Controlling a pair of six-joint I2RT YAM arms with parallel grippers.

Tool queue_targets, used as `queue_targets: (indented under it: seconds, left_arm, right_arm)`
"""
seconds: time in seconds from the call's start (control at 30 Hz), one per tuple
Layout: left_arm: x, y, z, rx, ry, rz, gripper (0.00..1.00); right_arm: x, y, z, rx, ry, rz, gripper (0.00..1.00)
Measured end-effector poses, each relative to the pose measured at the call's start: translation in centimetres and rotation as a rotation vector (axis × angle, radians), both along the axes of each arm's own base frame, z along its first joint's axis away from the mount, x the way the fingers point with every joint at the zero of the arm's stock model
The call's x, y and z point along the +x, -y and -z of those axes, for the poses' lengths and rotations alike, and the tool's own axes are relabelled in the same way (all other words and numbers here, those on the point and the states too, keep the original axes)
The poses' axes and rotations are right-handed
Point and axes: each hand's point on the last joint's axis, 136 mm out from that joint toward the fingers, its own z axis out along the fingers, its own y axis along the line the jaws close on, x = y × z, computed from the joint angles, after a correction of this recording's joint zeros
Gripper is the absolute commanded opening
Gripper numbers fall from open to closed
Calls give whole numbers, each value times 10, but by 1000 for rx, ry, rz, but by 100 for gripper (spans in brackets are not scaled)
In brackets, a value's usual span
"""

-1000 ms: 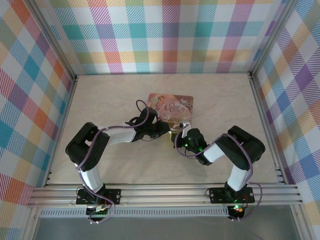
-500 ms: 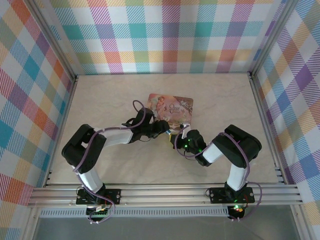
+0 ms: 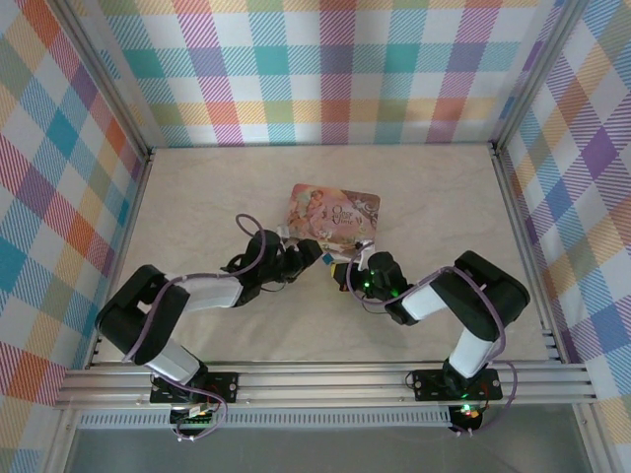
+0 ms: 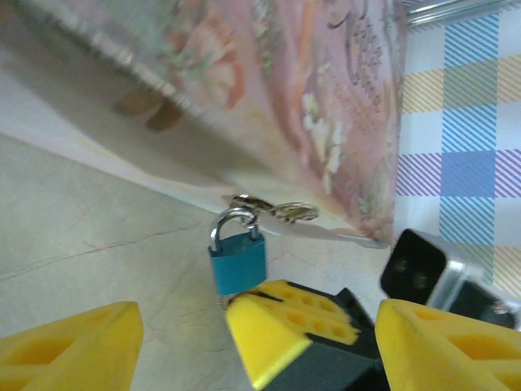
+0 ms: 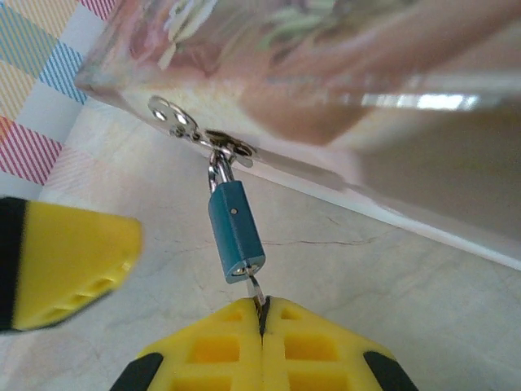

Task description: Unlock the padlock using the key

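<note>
Your left gripper had backed off, jaws released, leaving the padlock hanging unsteadied from the tin mid-tabletop, so your right gripper, clenched on the key, might merely swing it.

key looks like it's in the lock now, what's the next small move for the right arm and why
Probably a gentle twist of the right gripper about the key's axis. It is shut on the key, whose tip sits in the bottom of the padlock. The shackle looks closed through the hasp of the pink tin. The left gripper stands open beside the padlock, so nothing steadies it.
</note>
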Motion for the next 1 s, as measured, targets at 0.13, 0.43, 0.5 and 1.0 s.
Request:
queue_targets:
  seconds: [0.13, 0.43, 0.5, 1.0]
  left_arm:
    - [5, 6, 10, -61, -24, -18, 71]
    - [13, 13, 16, -156, -47, -56, 60]
    - [14, 14, 15, -170, -51, -62, 57]
    - [11, 20, 20, -203, -92, -78, 26]
  right_arm:
    - [1, -3, -11, 22, -24, 5, 0]
    - [-1, -3, -11, 17, -66, 8, 0]
    - [0, -4, -12, 20, -74, 7, 0]
    - [1, -11, -13, 37, -105, 7, 0]
